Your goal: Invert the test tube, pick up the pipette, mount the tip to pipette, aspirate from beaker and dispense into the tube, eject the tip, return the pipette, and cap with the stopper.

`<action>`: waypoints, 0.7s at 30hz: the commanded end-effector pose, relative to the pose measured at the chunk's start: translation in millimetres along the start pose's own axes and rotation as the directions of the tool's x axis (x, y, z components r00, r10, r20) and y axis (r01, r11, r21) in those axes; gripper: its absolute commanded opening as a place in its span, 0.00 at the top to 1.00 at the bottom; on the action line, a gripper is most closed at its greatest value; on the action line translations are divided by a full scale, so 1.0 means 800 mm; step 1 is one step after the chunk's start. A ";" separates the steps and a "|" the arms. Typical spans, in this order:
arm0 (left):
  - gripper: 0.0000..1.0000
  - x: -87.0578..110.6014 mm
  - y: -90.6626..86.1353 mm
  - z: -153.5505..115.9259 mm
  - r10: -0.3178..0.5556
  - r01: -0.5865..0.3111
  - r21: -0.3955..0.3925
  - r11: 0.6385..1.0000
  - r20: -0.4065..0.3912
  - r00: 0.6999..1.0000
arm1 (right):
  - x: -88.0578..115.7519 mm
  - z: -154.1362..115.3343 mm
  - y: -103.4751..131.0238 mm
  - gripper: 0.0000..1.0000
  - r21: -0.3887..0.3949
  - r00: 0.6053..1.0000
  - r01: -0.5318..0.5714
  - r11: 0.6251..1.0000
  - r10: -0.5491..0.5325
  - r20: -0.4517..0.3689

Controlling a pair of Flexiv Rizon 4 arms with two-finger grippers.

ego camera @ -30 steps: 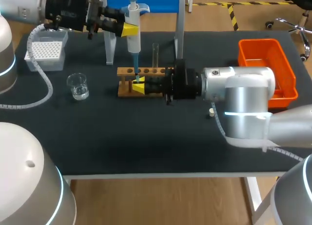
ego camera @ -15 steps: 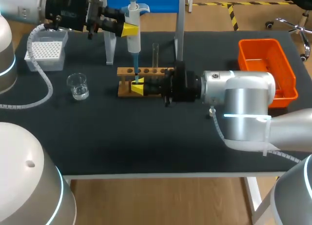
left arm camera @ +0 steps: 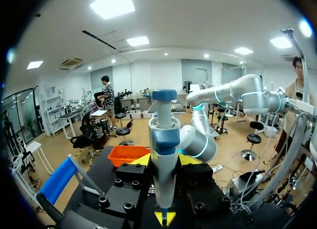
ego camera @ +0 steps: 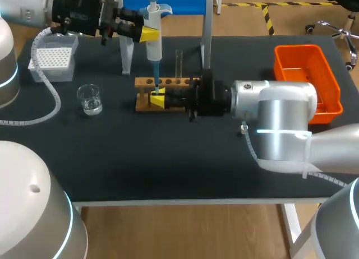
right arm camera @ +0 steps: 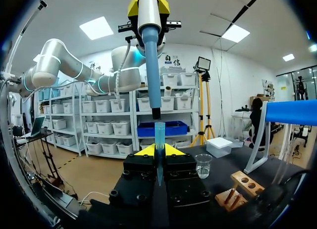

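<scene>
Blue pipette tip [right arm camera: 159,137] is standing upright, pinched between the right gripper's [ego camera: 159,98] yellow fingers, over the left end of the wooden rack [ego camera: 178,81]. Left gripper [left arm camera: 164,158] is clamping the pipette [ego camera: 153,32] by its body, fingers pressing it from both sides. It's holding the pipette vertical above the tip, nose pointing down at it.

Change over the last second: right arm is nudging a touch leftward, then easing the tip toward the nose. That last bit could be upward or away from us; head view can't separate the two. Small moves only. Left arm isn't shifting at all, and the pipette is sitting in the same spot throughout. So the right side is doing the aligning while the left is acting as a fixed post.

What it means: we're in the mount-the-tip step, final approach. Right wrist view is showing a sliver of gap between the nose and the tip's mouth, so I'm reading it as not seated yet. Nose is also looking slightly off the tip's axis there, though that may be the lens. The next push is going to need a straight press; with any offset the tip is likely skidding off the nose or tilting in the fingers.

Everything else is waiting:
- test tube [ego camera: 179,61] is standing in the rack, right of the pipette
- beaker [ego camera: 89,99] with liquid is sitting well to the left
- tip box [ego camera: 53,60] is at the far left
- stopper [ego camera: 243,128] is lying on the table [ego camera: 168,158] right of the rack, beside the right arm
</scene>
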State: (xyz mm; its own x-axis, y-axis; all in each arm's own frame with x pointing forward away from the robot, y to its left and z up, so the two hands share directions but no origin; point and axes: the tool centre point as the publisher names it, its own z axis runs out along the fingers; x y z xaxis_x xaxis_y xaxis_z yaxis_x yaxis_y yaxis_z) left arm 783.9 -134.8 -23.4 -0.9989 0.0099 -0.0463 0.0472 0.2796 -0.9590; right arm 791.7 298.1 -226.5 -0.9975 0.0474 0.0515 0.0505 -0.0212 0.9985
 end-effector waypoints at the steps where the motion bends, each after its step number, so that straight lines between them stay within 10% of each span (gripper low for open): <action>1: 1.00 0.000 -0.001 -0.001 0.000 0.000 -0.001 1.000 -0.001 1.000 | 0.002 0.001 0.003 1.00 0.000 1.000 0.003 1.000 -0.003 0.004; 21: 1.00 0.000 -0.001 -0.001 0.000 0.000 -0.001 1.000 -0.001 1.000 | 0.002 -0.002 0.002 1.00 0.002 1.000 0.003 1.000 -0.003 0.007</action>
State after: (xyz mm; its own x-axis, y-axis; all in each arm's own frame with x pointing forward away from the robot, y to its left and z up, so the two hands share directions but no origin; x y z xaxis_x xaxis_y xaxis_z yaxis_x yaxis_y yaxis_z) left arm 783.8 -134.9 -22.6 -0.9989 0.0097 -0.0462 0.0471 0.2798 -0.9589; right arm 791.0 298.0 -224.3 -0.9974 0.0533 0.0486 0.0476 -0.0200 0.9987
